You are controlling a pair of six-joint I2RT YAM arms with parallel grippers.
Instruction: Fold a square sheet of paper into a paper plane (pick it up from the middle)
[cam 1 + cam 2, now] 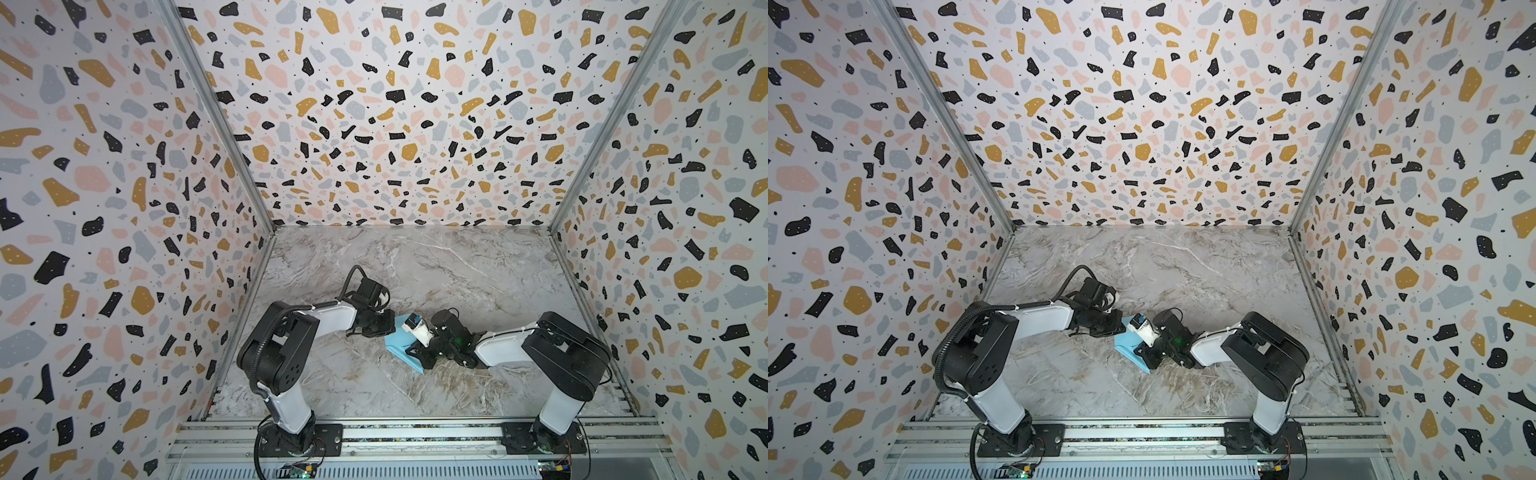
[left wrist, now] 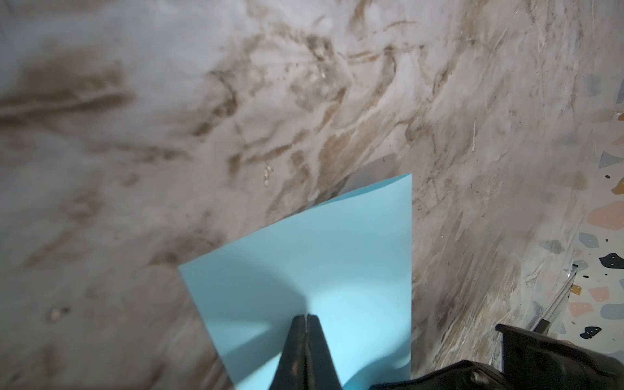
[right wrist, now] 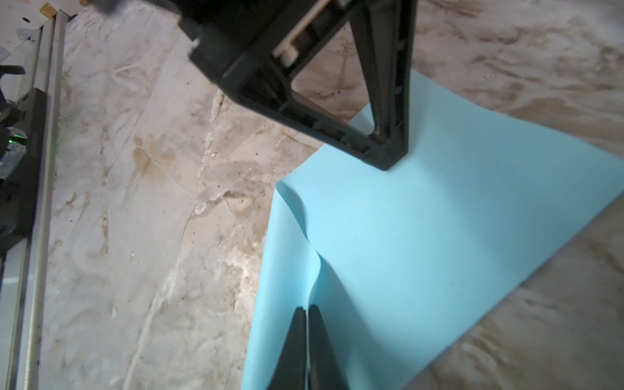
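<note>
Left wrist view is showing one sheet of paper (image 2: 314, 256), plain light blue and matte. The left gripper (image 2: 306, 318) is pinching it, its two black fingers pressing together on the sheet with no gap between them. A shadow is falling on the table (image 2: 169, 101) beyond the far corner, so that part is standing clear of the surface.

Right wrist view is showing the right gripper (image 3: 308, 309) doing the same, its two fingers clamping a raised ridge of the sheet. The ridge is running from the fingertips to a curled edge. The rest of the paper is bowing in soft, rounded curves rather than lying flat.

In both top views two arms are reaching toward each other, the left arm (image 1: 291, 332) from one side and the right arm (image 1: 561, 353) from the other. The single sheet is resting on the table between the two grippers, around the middle of the marble table's width and in its nearer half. One corner is pointing down toward the front rail; whether it is touching the table I cannot tell. Three speckled walls (image 1: 374, 104) are enclosing the table.
</note>
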